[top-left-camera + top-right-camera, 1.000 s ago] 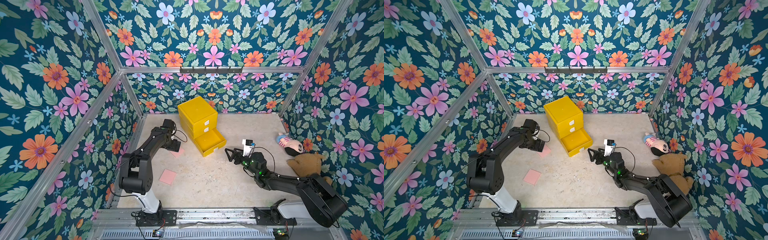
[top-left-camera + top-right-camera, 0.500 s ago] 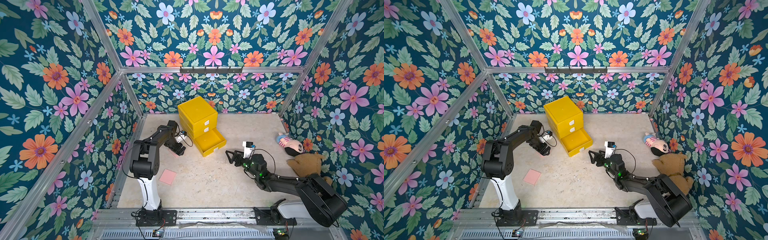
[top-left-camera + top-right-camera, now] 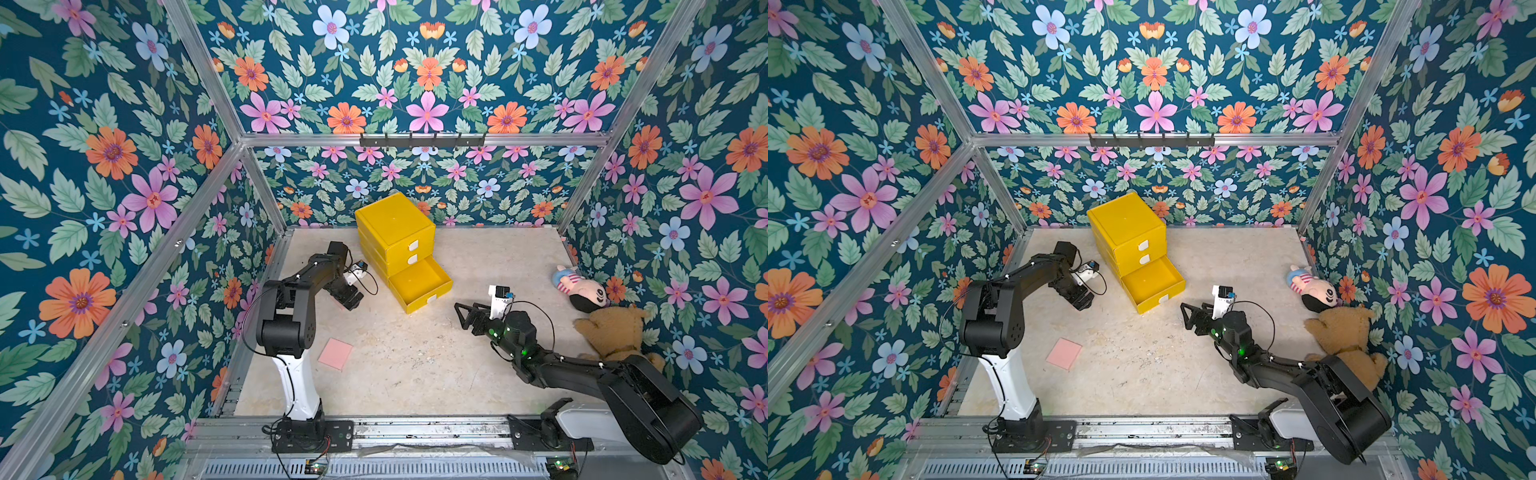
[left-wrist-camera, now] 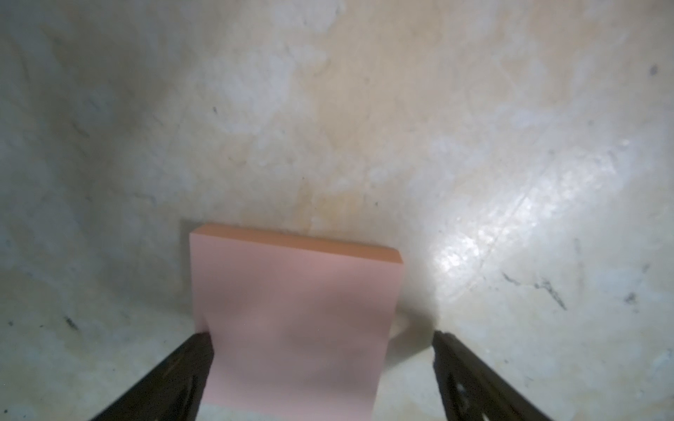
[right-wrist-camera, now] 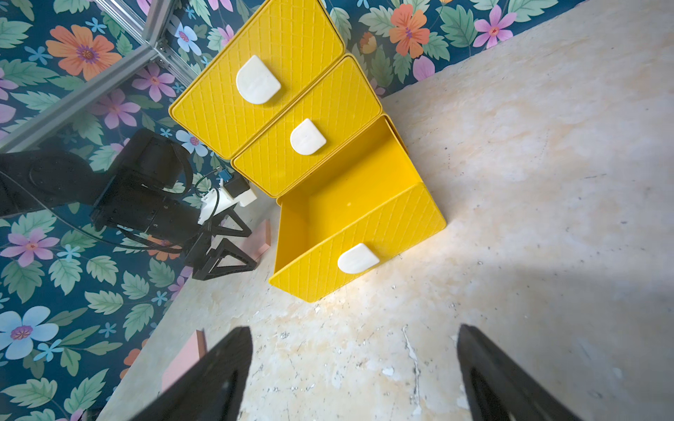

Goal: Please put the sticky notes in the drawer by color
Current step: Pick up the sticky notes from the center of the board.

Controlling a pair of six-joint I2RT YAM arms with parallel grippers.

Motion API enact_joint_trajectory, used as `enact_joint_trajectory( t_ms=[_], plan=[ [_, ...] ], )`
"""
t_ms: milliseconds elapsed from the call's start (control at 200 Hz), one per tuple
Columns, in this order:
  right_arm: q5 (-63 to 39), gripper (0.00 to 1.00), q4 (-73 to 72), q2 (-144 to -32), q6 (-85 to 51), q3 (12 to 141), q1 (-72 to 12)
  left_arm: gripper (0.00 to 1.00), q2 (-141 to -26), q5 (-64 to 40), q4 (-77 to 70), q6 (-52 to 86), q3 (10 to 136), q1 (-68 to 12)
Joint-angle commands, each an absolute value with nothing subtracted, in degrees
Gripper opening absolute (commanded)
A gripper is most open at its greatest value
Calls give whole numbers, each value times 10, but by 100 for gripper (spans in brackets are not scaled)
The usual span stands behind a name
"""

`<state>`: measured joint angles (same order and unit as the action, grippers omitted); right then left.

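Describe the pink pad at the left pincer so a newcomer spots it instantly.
Start at the yellow drawer cabinet at the back of the table; its bottom drawer is pulled open. Beside that drawer the left pincer points down at the table, and the pink pad sits between its open jaws. The other pink pad lies alone, nearer the left arm's base.

The yellow cabinet (image 3: 395,224) stands upright at the back: 3 stacked drawers with white tab handles (image 5: 258,84), the bottom drawer (image 3: 419,279) pulled out. 1 pink sticky pad (image 4: 295,320) lies flat near that drawer's 9 o'clock side – a second pink pad (image 3: 336,353) lies flat at 7 o'clock, well apart.
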<state>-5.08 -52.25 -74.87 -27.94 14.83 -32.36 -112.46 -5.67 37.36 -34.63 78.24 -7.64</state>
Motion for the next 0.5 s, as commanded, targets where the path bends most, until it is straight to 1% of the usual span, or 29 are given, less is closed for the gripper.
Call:
enact_joint_trajectory(
  t_ms=[0, 290, 495],
  plan=[
    [-44, 92, -535, -748, -275, 147, -324, 100, -1127, -42, 373, -357, 785, -67],
    [-39, 92, -528, -743, -274, 144, -324, 100, -1144, -61, 375, -336, 803, -47],
    [-36, 92, -529, -745, -275, 143, -324, 100, -1122, -110, 360, -316, 810, -19]
  ],
)
